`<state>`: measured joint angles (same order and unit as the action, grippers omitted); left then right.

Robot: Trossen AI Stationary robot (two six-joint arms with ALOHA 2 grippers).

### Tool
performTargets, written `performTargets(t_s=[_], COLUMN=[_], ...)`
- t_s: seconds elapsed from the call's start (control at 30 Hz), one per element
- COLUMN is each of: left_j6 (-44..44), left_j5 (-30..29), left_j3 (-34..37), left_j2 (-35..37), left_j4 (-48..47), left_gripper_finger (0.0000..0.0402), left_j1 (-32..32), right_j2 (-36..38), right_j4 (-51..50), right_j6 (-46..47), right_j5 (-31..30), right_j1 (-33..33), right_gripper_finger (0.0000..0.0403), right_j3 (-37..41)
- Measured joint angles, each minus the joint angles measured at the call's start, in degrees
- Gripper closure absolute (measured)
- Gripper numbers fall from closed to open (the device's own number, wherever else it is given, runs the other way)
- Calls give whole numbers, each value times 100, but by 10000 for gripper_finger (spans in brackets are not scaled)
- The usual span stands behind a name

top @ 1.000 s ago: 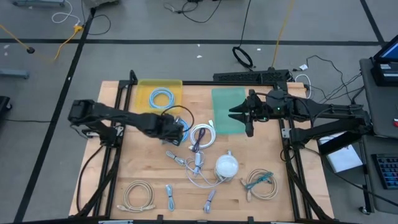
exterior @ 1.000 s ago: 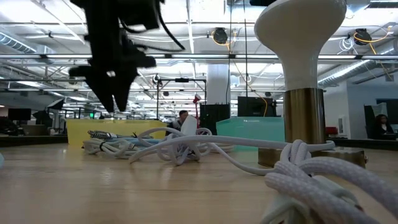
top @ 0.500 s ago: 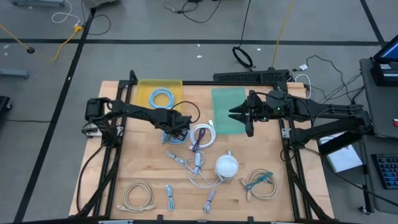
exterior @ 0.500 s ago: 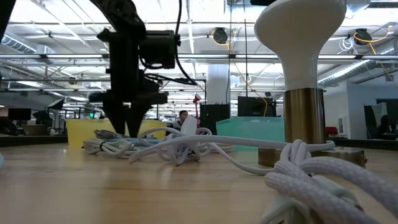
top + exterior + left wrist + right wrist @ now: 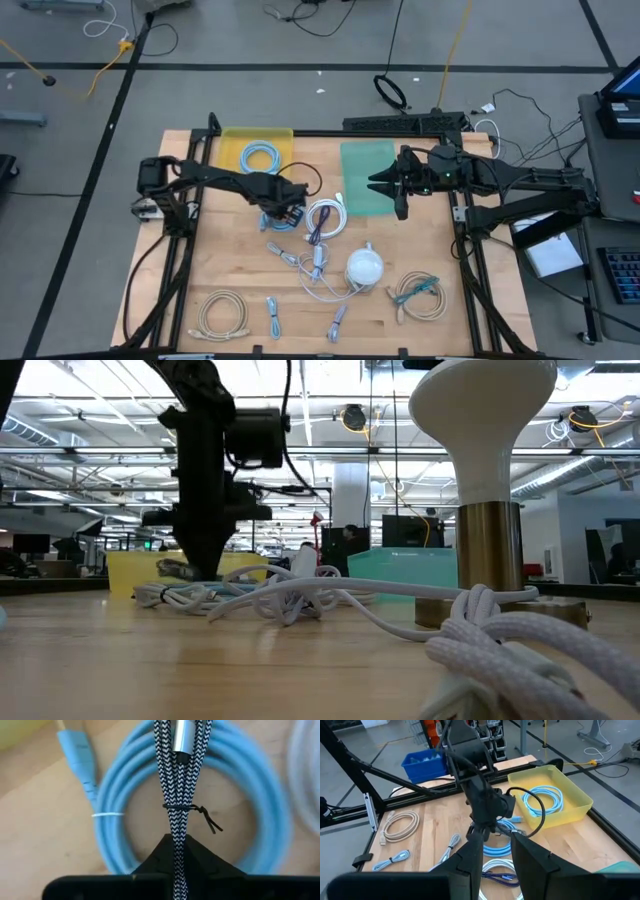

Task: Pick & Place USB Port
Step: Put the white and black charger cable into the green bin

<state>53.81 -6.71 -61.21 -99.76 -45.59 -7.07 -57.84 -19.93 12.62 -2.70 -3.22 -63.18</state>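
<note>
A black-and-white braided USB cable (image 5: 175, 780) with a silver plug (image 5: 178, 740) lies bundled across a light blue coiled cable (image 5: 107, 820) on the wooden table. My left gripper (image 5: 283, 217) stands over it, shut on the braided strands; the low view shows its fingers (image 5: 205, 565) pointing down into the heap of cables. My right gripper (image 5: 393, 190) hovers above the green tray (image 5: 362, 165), open with nothing between its fingers (image 5: 470, 862). My left gripper pinches the braided cable's bundled strands (image 5: 175, 840) between its two fingers, just below the thin black tie around the bundle. The fingers come from above, pointing down. The bundle lies on the blue coil and the table, several strands together.
A yellow tray (image 5: 232, 150) at the back left holds another blue coil. A white coil (image 5: 325, 218), a white-domed lamp (image 5: 365, 267), a beige coil (image 5: 222, 312), a teal coil (image 5: 420, 295) and several short cables lie toward the near edge.
My left gripper has moved a little toward the table's right edge and down onto the heap of cables, with its fingers apart. It has then shut on the braided cable. The cables have stayed where they were.
</note>
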Motion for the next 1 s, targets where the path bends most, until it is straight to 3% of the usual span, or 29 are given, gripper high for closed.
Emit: performTargets(t_s=[0.17, 0.3, 0.43, 0.57, 0.7, 0.87, 1.0], left_j6=[618, 610, -131, -711, -866, -843, -698], left_j5=[-316, -1355, -2058, -1650, -866, -569, -526], left_j3=[-15, -13, -20, -22, -20, -15, -15], left_j2=[1043, 2132, 2898, 3074, 2876, 2470, 2265], left_j4=[605, 1681, 3365, 4806, 5595, 5898, 6105], left_gripper_finger=[389, 389, 389, 389, 389, 389, 389], left_j1=[233, 478, 524, 340, 334, 544, 666], right_j2=[0, -4, -2, -211, -634, -1153, -1491], right_j4=[98, 551, 2414, 4538, 5513, 7112, 7676], right_j6=[103, 735, 1860, 3178, 4458, 5715, 6001], right_j5=[0, 2, 177, 1077, 1647, 1995, 2253], right_j1=[0, -17, -57, -471, -867, -1071, -1107], right_gripper_finger=[309, 309, 309, 309, 307, 282, 253], right_j3=[0, 4, 361, 944, 1443, 1809, 1822])
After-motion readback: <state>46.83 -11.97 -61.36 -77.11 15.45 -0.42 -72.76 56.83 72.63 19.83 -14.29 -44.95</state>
